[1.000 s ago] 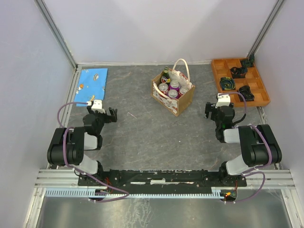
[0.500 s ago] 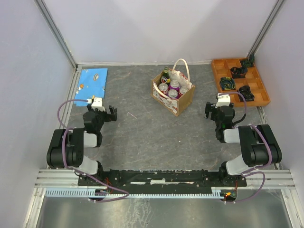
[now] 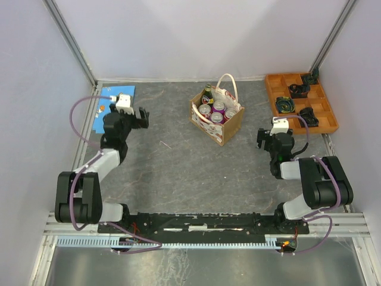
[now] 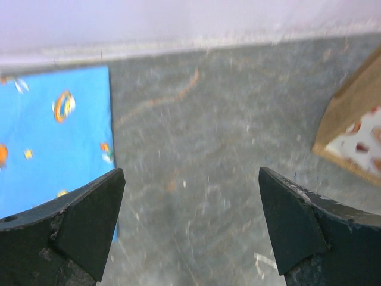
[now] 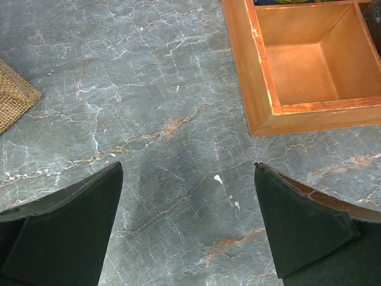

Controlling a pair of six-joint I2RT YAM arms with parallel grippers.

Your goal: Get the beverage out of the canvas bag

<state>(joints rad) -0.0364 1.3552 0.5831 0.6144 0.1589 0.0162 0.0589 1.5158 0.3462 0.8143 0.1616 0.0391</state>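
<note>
The tan canvas bag [image 3: 218, 118] with white looped handles stands at the table's middle back. It holds a green bottle [image 3: 207, 94] and several purple-topped cans [image 3: 218, 107]. A corner of the bag shows at the right edge of the left wrist view [image 4: 355, 131] and at the left edge of the right wrist view [image 5: 13, 95]. My left gripper [image 3: 141, 117] is open and empty, well left of the bag. My right gripper [image 3: 265, 138] is open and empty, right of the bag, above bare table.
A blue patterned cloth [image 3: 115, 102] lies at the back left, also in the left wrist view [image 4: 53, 143]. An orange compartment tray [image 3: 300, 102] with dark parts sits at the back right; its corner shows in the right wrist view [image 5: 286, 65]. White walls enclose the table.
My left arm has reached forward and up toward the back of the table, its gripper now near the blue cloth. The right arm has not moved.
</note>
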